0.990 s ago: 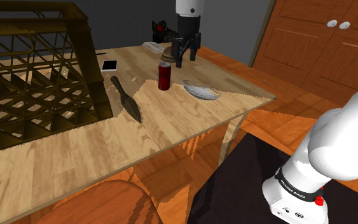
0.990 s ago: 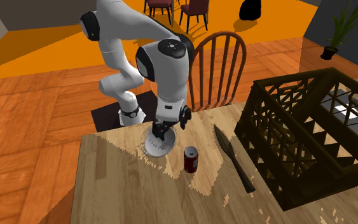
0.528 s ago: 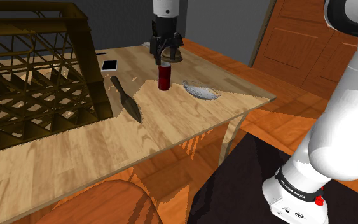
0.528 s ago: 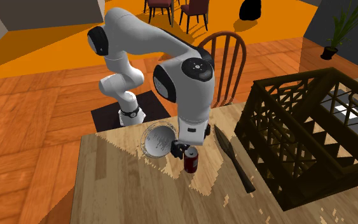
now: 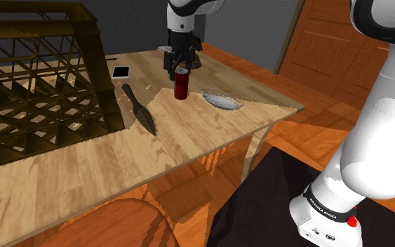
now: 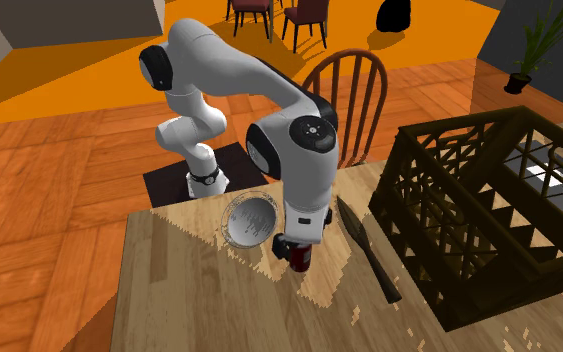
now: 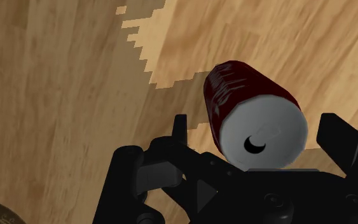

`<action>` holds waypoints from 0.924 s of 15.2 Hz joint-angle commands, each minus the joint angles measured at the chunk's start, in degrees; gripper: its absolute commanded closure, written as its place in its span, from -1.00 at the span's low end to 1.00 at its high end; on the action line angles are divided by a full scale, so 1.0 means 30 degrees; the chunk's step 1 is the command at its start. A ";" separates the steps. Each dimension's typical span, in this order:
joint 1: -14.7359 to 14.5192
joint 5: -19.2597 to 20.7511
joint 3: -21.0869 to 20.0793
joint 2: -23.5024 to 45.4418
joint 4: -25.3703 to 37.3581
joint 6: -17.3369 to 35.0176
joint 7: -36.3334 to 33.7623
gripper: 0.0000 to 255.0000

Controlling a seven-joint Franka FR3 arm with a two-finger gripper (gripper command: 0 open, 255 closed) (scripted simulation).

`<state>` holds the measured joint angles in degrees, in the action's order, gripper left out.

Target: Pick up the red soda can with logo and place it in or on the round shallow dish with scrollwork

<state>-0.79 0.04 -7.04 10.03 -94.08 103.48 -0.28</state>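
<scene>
The red can is seen upright on the table, near the shallow dish. In the wrist view its grey top is shown between the fingers of the hand, held apart and clear of it; from the shoulder view that gap cannot be judged. Compared with half a second earlier, the hand is found lower around the can, which has not been moved.

**One wooden table, several things on it**

The pale plank table bears a big dark lattice crate at the shoulder view's left. A dark knife lies flat just beside it. A red can stands upright farther along, with a shallow round dish near it on the right. A small phone lies flat behind the knife.
</scene>
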 commanded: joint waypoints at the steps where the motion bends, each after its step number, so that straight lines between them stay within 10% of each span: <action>1: -0.0003 0.0004 -0.0001 0.0037 -0.0164 0.0210 -0.0001 -1.00; 7: -0.0003 0.0004 -0.0001 0.0038 -0.0160 0.0205 -0.0001 -1.00; 8: -0.0003 0.0004 -0.0001 0.0038 -0.0160 0.0205 -0.0001 1.00; 14: -0.0003 0.0004 -0.0001 0.0036 -0.0166 0.0209 -0.0001 1.00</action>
<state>-0.79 0.06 -7.03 10.13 -94.56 104.11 -0.29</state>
